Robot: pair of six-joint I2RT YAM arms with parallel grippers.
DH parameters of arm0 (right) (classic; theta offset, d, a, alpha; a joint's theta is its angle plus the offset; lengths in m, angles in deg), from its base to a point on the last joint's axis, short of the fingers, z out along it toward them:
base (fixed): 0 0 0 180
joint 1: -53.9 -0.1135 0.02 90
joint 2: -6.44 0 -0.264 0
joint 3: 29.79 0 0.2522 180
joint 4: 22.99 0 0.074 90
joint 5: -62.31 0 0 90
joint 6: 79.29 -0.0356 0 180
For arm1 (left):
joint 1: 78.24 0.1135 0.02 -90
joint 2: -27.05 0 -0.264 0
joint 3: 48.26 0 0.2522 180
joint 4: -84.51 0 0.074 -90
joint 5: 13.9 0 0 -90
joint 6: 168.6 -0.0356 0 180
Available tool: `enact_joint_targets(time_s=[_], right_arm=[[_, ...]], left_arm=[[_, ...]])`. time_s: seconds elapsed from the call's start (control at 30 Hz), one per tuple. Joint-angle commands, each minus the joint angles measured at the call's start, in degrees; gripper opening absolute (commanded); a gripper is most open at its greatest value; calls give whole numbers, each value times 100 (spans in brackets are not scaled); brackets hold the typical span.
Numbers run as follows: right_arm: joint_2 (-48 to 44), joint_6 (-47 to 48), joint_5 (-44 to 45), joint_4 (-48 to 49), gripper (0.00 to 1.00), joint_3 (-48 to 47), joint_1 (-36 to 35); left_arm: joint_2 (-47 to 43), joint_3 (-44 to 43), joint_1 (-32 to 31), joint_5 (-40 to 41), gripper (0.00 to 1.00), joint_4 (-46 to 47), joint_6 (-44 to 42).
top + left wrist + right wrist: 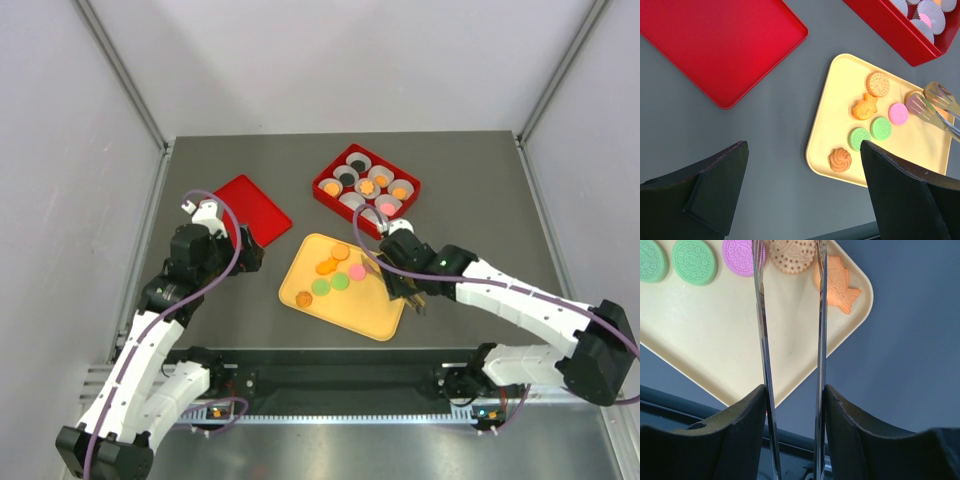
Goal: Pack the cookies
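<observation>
Grey table [230, 310] carries yellow tray [365, 315] of orange, green, pink cookies [327, 267].

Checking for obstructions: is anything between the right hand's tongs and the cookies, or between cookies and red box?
Nothing visible: the tongs hover over the cookies on the yellow tray, with only tabletop before the red box.

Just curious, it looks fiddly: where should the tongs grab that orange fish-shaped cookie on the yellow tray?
Probably pinch the fish cookie across its body by the side edges, tongs coming straight down: it lies flat on the yellow tray, so only its rim offers purchase, and the round biscuit sits close by.
</observation>
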Motion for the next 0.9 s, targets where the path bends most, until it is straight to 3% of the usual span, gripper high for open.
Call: enact_joint_targets(time_s=[0.0,0.87], right_arm=[[26,-49,3,88,47,-106,-135],[369,188,-357,-361,49,-475,-82]], left_arm=[[-101,55,-18,-55,99,180,-38],[-242,55,-18,-38,99,189,-47]])
